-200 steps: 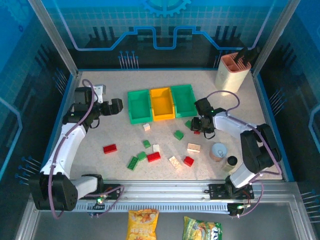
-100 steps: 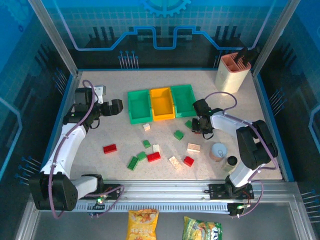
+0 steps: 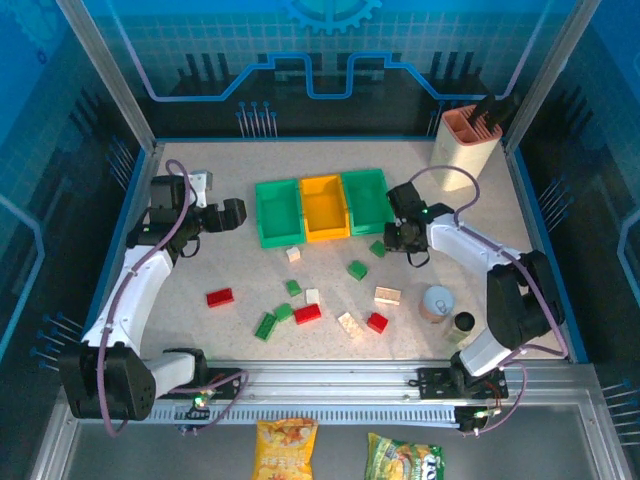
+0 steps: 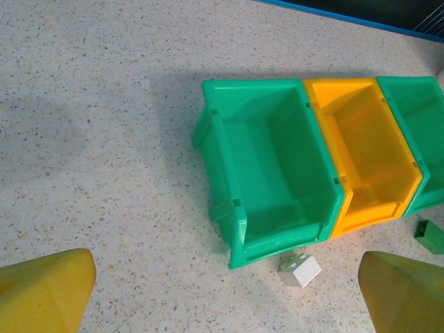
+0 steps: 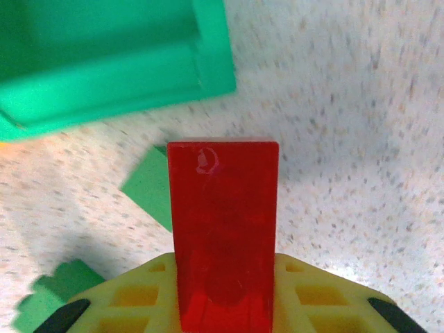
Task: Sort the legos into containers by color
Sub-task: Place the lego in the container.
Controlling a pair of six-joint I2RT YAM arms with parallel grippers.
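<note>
Three containers stand in a row at the back: a green bin, a yellow-orange bin and a second green bin. My right gripper is shut on a red lego, just off that right bin's front corner and above a green lego. My left gripper hangs open left of the bins, holding nothing; a cream lego lies by the left bin's front. Red, green and cream legos are scattered mid-table.
A tall cream holder with a pink rim stands at the back right. A small round can and a dark cap sit near the right arm's base. Snack bags lie beyond the front rail.
My right gripper has shut on the red lego and moved up and back toward the right green bin. The left arm has stayed still.
</note>
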